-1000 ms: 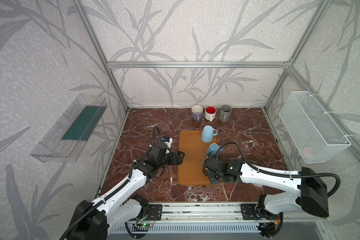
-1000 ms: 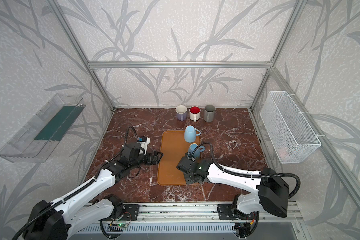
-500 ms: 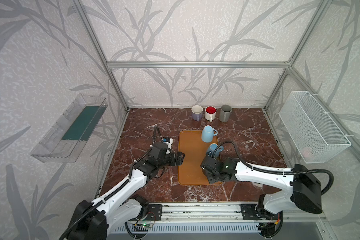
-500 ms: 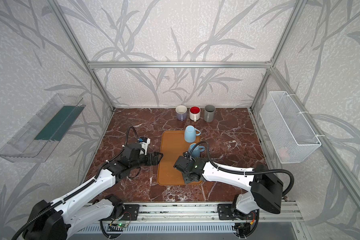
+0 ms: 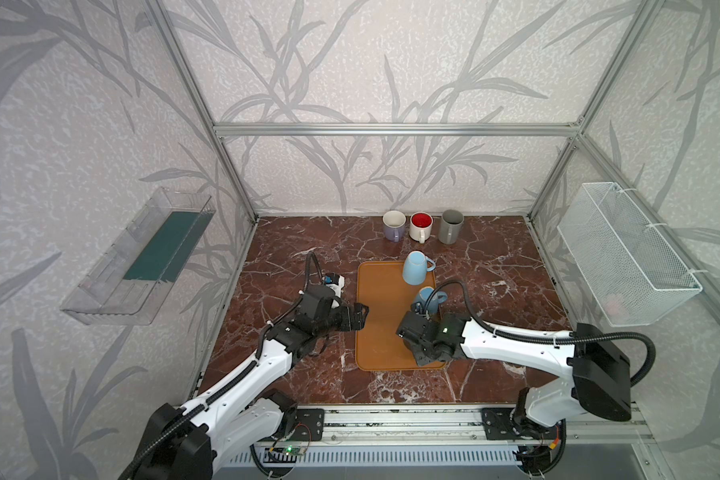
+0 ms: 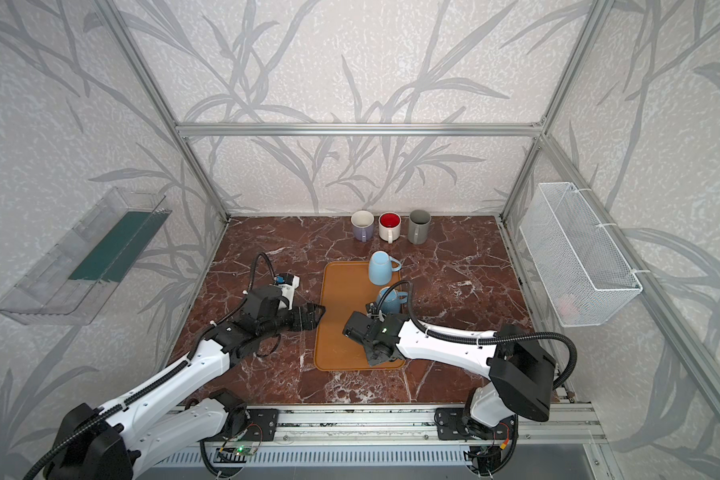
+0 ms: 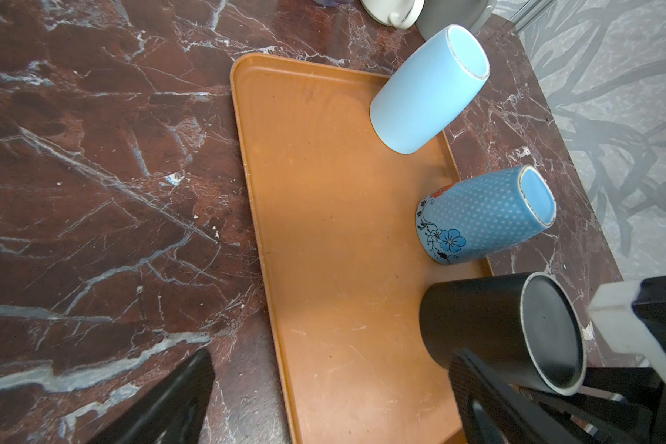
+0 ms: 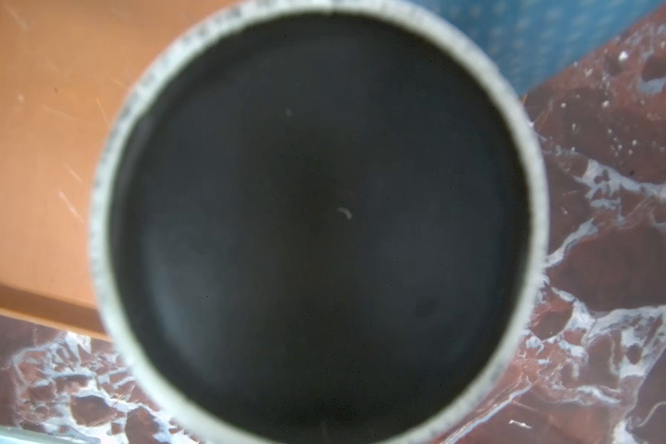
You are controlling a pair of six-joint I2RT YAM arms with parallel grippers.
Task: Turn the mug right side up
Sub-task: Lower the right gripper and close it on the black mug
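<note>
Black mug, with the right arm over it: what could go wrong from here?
The black mug stands base-up at a corner of the tray, near the dotted blue mug: swinging it over could knock that neighbour. Set down across the tray's rim, it might rock or tip.

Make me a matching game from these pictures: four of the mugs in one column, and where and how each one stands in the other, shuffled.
Mugs:
1. black mug
2. plain blue mug
3. dotted blue mug
4. red-lined mug

Places:
A. upright, on the table behind the tray
B. upside down, at the tray's far end
C. upside down, at the tray's near end
D. upside down, midway along the tray's right edge

Pairs: 1-C, 2-B, 3-D, 4-A.
</note>
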